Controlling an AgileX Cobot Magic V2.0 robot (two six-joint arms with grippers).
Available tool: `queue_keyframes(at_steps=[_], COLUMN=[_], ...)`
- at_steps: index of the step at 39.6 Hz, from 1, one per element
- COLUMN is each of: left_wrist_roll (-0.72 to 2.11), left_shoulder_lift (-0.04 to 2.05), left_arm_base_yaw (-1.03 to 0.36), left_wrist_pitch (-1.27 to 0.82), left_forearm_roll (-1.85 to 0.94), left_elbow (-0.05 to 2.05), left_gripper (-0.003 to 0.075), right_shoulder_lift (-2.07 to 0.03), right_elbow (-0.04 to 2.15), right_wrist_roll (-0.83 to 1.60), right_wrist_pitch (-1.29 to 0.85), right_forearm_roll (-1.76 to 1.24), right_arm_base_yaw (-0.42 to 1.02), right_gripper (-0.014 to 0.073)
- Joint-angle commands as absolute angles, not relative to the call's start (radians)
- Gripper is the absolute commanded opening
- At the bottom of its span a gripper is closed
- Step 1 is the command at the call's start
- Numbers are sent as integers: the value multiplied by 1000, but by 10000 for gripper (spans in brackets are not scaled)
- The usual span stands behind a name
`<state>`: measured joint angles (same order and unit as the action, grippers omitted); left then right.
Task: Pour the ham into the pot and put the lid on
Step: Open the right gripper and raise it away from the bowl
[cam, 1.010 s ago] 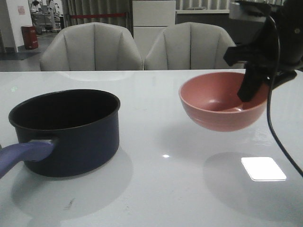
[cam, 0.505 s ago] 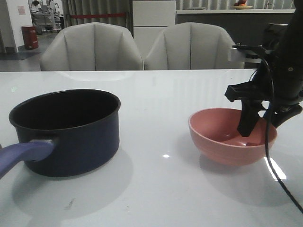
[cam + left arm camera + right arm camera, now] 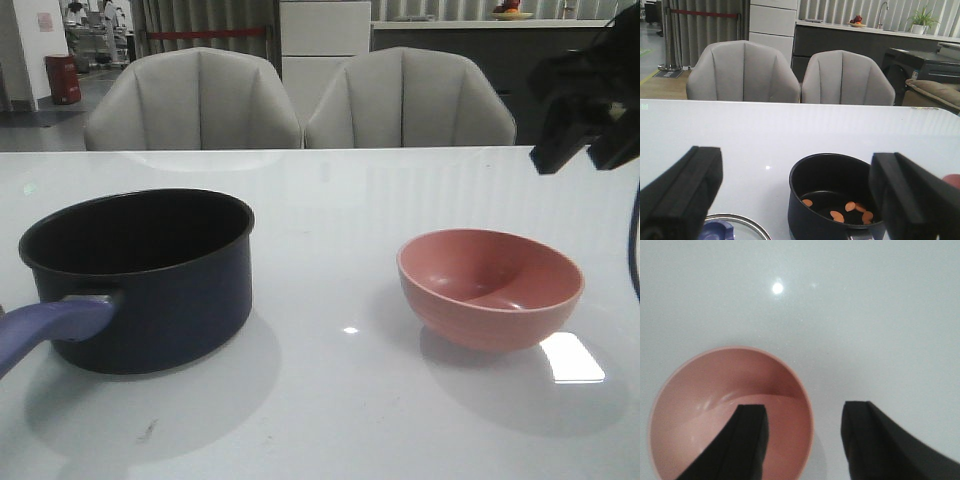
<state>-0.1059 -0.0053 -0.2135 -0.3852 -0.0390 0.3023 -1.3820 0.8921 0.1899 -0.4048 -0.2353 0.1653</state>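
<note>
The dark navy pot stands at the left of the table, its purplish-blue handle pointing to the near left. In the left wrist view the pot holds several orange ham pieces. The glass lid with its blue knob lies on the table beside the pot. My left gripper is open and empty, short of the pot and lid. The pink bowl stands empty at the right. My right gripper is open and empty, raised above and behind the bowl.
Two grey chairs stand behind the table's far edge. A bright light reflection lies on the glossy white table beside the bowl. A cable hangs at the right edge.
My right gripper lowered the pink bowl onto the table, let go of it and rose up to the right. The pot has not moved.
</note>
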Motion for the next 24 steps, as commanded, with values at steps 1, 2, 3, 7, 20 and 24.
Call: queue_keyframes(at_steps=[1, 2, 3, 7, 20, 24], left_wrist_roll=[-108, -108, -108, -108, -108, -108], left_shoulder_lift=[-15, -15, -15, -15, -15, -15], left_arm_base_yaw=[-219, -219, -219, -219, -219, -219], left_wrist_pitch=[-302, -302, -302, -302, -302, -302], left_forearm_roll=[-43, -43, -43, -43, -43, -43], left_elbow=[328, 328, 328, 328, 328, 328], left_gripper=[637, 637, 637, 637, 637, 637], right_shoulder_lift=[-1234, -1210, -1179, -1073, -639, -500], right_elbow=[850, 828, 806, 726, 452, 354], right_wrist_roll=[195, 195, 195, 195, 195, 195], right_wrist_pitch=[-298, -283, -271, -213, -62, 0], right_forearm_roll=[-232, -232, -232, -232, -232, -232], right_arm_base_yaw=[185, 191, 200, 228, 323, 346], right_gripper=[445, 445, 445, 445, 445, 445])
